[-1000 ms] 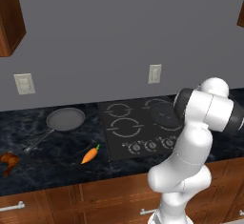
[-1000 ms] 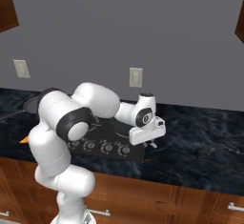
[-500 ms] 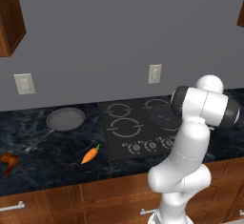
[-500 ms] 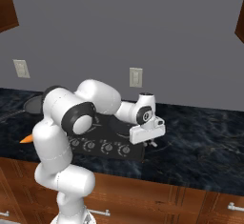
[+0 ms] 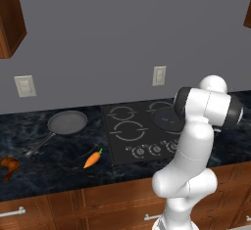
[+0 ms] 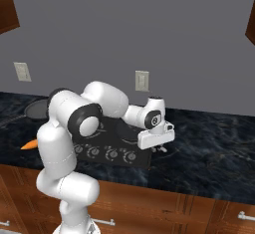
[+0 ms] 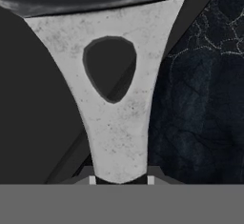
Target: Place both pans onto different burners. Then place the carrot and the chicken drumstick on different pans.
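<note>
My gripper (image 6: 159, 149) is shut on the pale grey handle (image 7: 116, 123) of a second pan (image 6: 127, 129); the handle has a hanging hole. That dark pan (image 5: 167, 118) lies low over the right-hand burners of the black cooktop (image 5: 122, 145), partly hidden by my arm. The other pan (image 5: 67, 122) rests on the counter left of the cooktop, its long handle pointing front-left. The orange carrot (image 5: 92, 159) lies in front of it near the cooktop's front left corner. Further left, at the picture's edge, is the brown chicken drumstick (image 5: 9, 165). Two left burners (image 5: 128, 131) are bare.
Dark marble counter (image 5: 54, 175) runs both sides of the cooktop, with wooden drawers below its front edge. A row of knobs (image 6: 109, 154) lines the cooktop's front. Wall outlets (image 5: 159, 75) sit on the grey back wall, and a range hood hangs above.
The arm's elbow has swung a little to the right and upward. The hand, still shut on the pan's handle, has shifted slightly right and up. The things on the counter have not moved.
</note>
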Controlling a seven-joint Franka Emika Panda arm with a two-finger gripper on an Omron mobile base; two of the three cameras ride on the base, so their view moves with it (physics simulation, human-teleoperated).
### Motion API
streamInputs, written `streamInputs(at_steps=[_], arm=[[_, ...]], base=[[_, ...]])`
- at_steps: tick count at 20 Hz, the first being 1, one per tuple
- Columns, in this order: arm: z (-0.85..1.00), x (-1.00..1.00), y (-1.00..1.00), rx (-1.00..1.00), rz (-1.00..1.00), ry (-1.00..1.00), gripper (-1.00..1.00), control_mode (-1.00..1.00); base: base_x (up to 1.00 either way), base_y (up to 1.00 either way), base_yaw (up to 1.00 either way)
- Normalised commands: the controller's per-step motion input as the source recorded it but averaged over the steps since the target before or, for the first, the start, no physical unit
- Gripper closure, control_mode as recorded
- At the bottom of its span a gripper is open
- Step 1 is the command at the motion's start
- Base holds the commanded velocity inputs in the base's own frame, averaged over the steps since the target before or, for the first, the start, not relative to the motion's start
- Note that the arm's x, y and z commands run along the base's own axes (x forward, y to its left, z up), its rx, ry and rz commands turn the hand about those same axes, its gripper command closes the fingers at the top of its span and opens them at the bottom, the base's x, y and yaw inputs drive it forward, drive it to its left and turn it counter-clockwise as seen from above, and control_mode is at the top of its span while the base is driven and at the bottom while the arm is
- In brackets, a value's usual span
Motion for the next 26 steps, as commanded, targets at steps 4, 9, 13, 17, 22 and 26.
streamInputs(at_steps=[4,9,13,17,22,26], arm=[[0.0,0.0,0.0,0.0,0.0,0.0,1.0,-1.0],[0.0,0.0,0.0,0.0,0.0,0.0,-1.0,-1.0],[0.0,0.0,0.0,0.0,0.0,0.0,-1.0,-1.0],[0.0,0.0,0.0,0.0,0.0,0.0,-1.0,-1.0],[0.0,0.0,0.0,0.0,0.0,0.0,-1.0,-1.0],[0.02,0.0,0.09,0.0,-0.02,0.0,-1.0,-1.0]], base=[[0.0,0.0,0.0],[0.0,0.0,0.0],[0.0,0.0,0.0],[0.0,0.0,0.0],[0.0,0.0,0.0],[0.0,0.0,0.0]])
